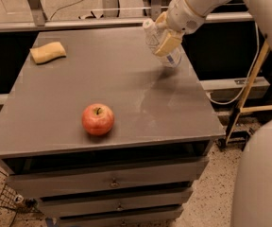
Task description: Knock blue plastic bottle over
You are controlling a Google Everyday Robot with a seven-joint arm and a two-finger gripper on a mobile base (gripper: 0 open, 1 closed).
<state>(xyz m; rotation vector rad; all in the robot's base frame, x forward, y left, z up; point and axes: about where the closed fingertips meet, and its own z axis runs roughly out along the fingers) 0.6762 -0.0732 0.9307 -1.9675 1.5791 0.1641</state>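
Note:
The blue plastic bottle, clear with a white cap, stands near the table's far right corner. It leans with its cap toward the left and its base still on the table. My gripper is right against the bottle's upper half, reaching in from the upper right and covering part of it. A red apple sits well away at the front middle of the table.
A yellow sponge lies at the table's far left. The grey table top sits on a drawer cabinet. A wooden frame stands to the right of the table. A metal rail runs behind the table.

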